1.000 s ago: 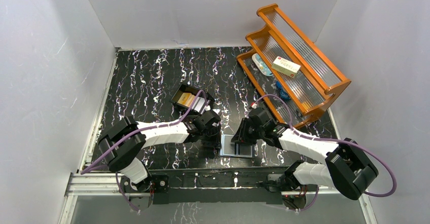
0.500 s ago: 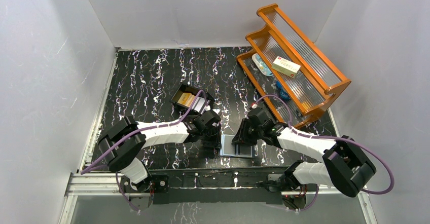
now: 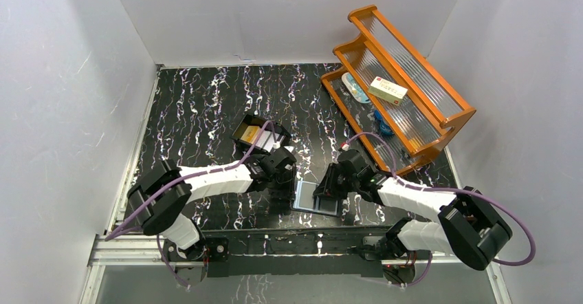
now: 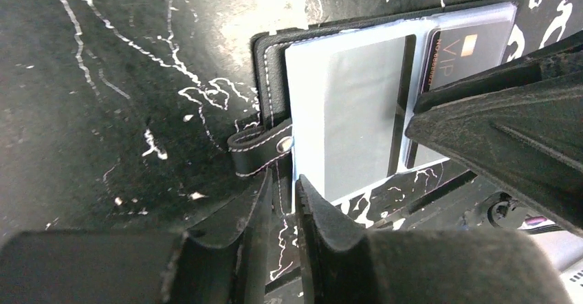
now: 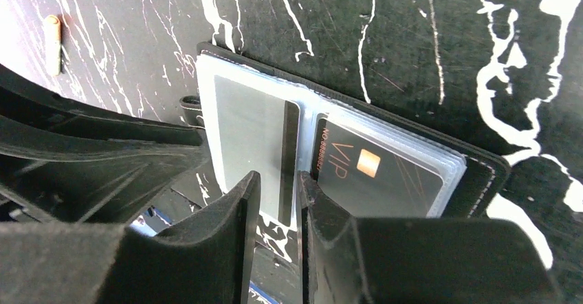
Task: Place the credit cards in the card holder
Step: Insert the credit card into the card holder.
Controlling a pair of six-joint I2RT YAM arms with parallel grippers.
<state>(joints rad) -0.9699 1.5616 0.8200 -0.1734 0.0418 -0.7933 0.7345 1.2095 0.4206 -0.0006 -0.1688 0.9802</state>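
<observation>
Right at the near edge a silver metal rail runs across, and the 2 arms are fixed there. Just past it is the table. It is black with thin white and purple squiggles all over, like marble, and it shines where the light hits it. The card holder lies open on this table, close to the near edge and between the 2 arms. The left gripper is at the holder's left side, beside the little snap tab. Its fingers are nearly closed and pinch the stitched black edge of the holder. The right gripper is over the middle of the holder. Its fingers are a small way apart, and the dark stripe of a grey card shows in the gap. I cannot tell if they grip it. The grey card sits under a clear sleeve on the left half of the holder. A dark card with gold letters sits on the right half. A bit farther back is a black box with an orange card and a pale one in it. At the far right an orange wooden rack with see-through ribbed shelves stands near the right wall, and a cream and red carton lies on it. 3 plain white walls close in the table at the left, back and right.
</observation>
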